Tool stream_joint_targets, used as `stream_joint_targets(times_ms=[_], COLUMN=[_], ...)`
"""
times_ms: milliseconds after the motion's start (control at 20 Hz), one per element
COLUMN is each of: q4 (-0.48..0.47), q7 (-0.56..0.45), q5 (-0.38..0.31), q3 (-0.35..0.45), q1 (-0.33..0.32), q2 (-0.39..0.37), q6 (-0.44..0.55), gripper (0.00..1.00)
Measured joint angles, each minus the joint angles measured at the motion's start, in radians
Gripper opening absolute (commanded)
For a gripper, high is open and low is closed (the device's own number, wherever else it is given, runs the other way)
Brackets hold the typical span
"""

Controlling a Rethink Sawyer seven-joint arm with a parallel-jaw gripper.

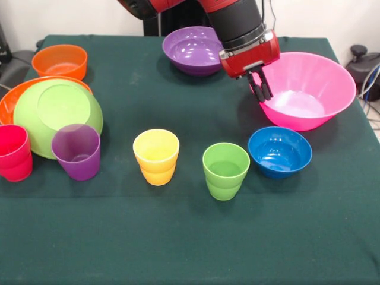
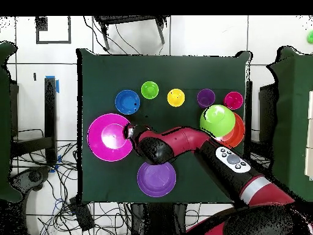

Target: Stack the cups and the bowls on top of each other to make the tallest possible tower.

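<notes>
A dark green table (image 1: 178, 249) bears bowls (image 1: 279, 151) and cups (image 1: 156, 156).

Four cups are stood upright in a row: the red cup (image 1: 14, 152), the purple cup (image 1: 76, 151), the yellow cup (image 1: 156, 156) and the green cup (image 1: 225, 170). The pink bowl (image 1: 309, 89), purple bowl (image 1: 191, 50), small blue bowl (image 1: 279, 151) and small orange bowl (image 1: 59, 61) are set upright and apart. The lime green bowl (image 1: 56, 113) is laid upside down, tilted, in the large orange bowl (image 1: 13, 97).
</notes>
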Motion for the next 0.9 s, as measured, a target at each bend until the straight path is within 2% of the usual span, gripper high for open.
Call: stream_joint_targets(times_ms=[600,650,900], q4=[0.0,0.0,0.0], q7=[0.0,0.0,0.0], q5=[0.0,0.0,0.0], q3=[-0.005,-0.005,-0.012], q1=[0.0,0.0,0.003], q2=[0.0,0.0,0.0], q6=[-0.005,-0.005,-0.005], gripper=[0.0,1.0,1.0])
